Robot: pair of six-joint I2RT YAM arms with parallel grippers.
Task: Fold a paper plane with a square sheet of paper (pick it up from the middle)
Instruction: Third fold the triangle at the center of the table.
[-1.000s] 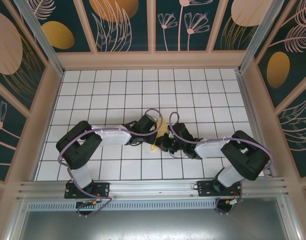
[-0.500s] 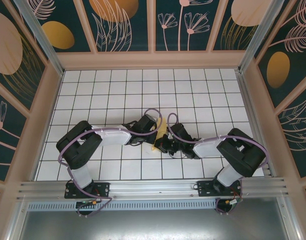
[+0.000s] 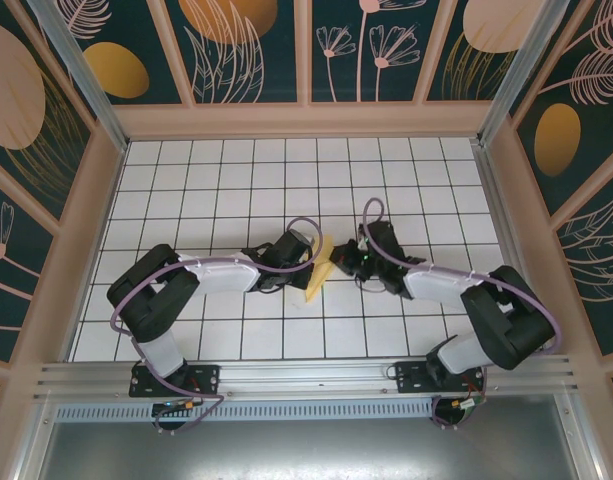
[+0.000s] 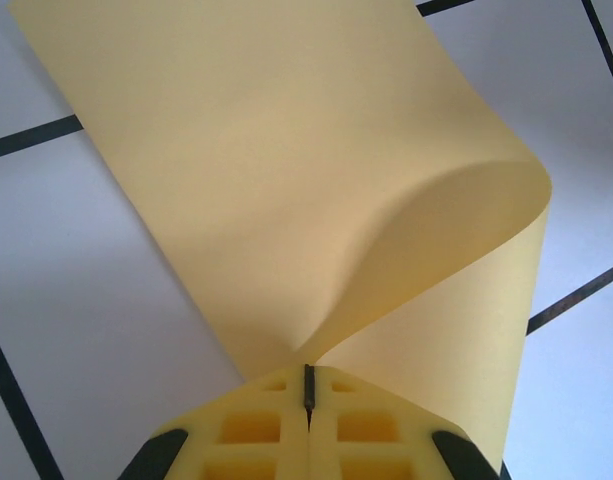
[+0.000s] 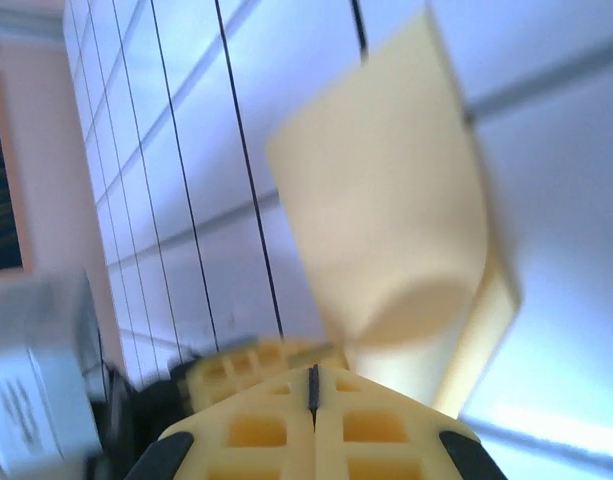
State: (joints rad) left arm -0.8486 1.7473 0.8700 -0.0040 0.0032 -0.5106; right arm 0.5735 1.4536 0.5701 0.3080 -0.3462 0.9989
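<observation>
The square sheet of paper sits near the middle of the gridded table, between the two arms, bent into a narrow upright wedge. The left gripper meets it from the left; in its wrist view the left gripper has its jaws pressed together on the sheet, which curls up and away in a loop. The right gripper comes in from the right, jaws closed too – the paper curves just at its tips, but blur hides whether it is pinched.
</observation>
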